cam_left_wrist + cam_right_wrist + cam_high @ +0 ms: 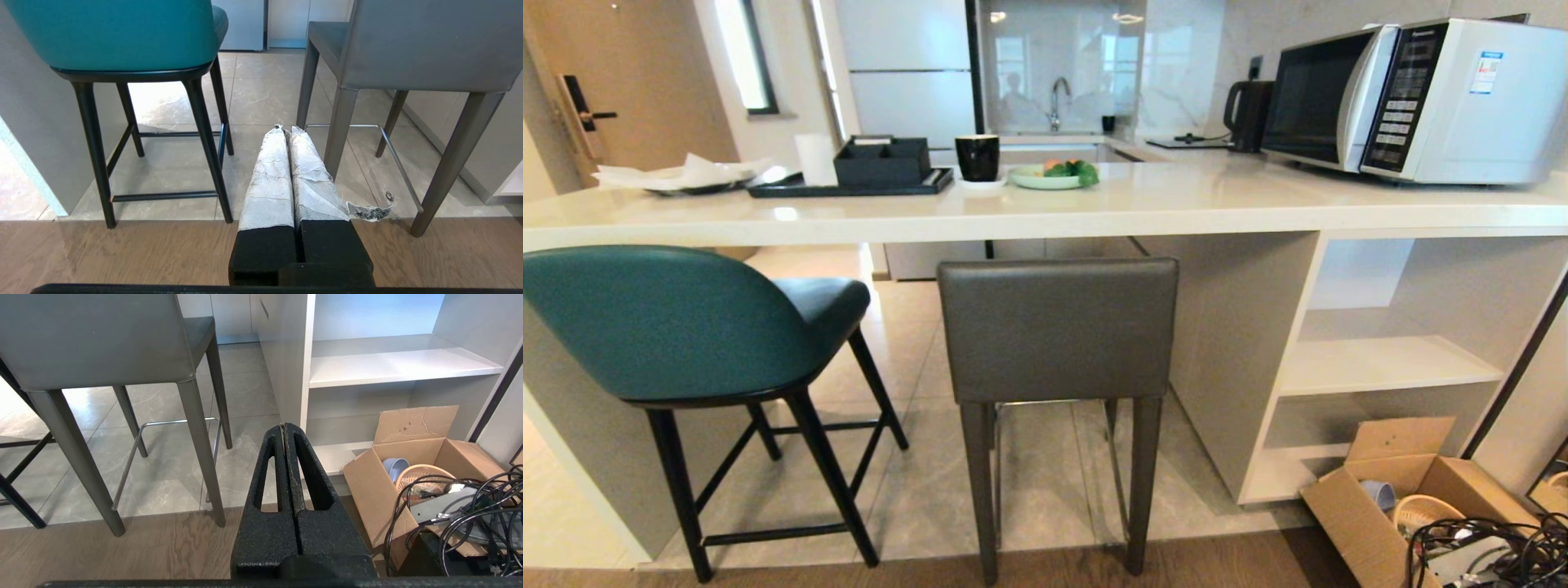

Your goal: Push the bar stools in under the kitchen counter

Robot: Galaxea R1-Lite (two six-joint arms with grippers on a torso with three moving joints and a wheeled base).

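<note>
Currently teal stool (662, 327) and grey stool (1058, 327) apparently outside counter (1045, 208), left gripper (286, 130) and right gripper (283, 425) pressed together, empty.

Teal stool (662, 327) and grey stool (1058, 327) stand upright at the white counter (1045, 208).

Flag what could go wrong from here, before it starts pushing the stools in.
1. The teal stool stands turned at an angle to the kitchen counter; a push on its curved back may spin it, not slide it under.
2. The grey stool's back legs stand about at the seam between wood floor and tile; they could catch and tip it.
3. The cardboard box with loose cables sits beside the right gripper; the arm or base may snag.
</note>
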